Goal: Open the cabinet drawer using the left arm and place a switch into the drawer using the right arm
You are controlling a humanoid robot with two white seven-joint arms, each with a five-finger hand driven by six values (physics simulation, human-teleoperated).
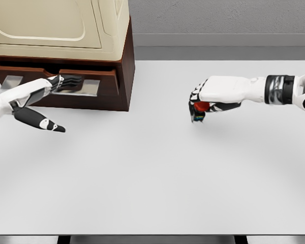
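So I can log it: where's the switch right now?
In the head view, the switch is right of centre, gripped in the right hand above the white table, well clear of the cabinet drawer.

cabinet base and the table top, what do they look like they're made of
Cabinet base: looks like dark reddish-brown wood or veneer, matte, with a grey metal-like drawer handle. Table top: plain light grey, smooth and matte, perhaps laminate or painted board; the render shows no grain.

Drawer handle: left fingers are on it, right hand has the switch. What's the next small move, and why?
Probably pull the left hand back toward the robot. Its fingers sit at the drawer handle, the drawer looks barely open, and the right hand holds the switch over the table.
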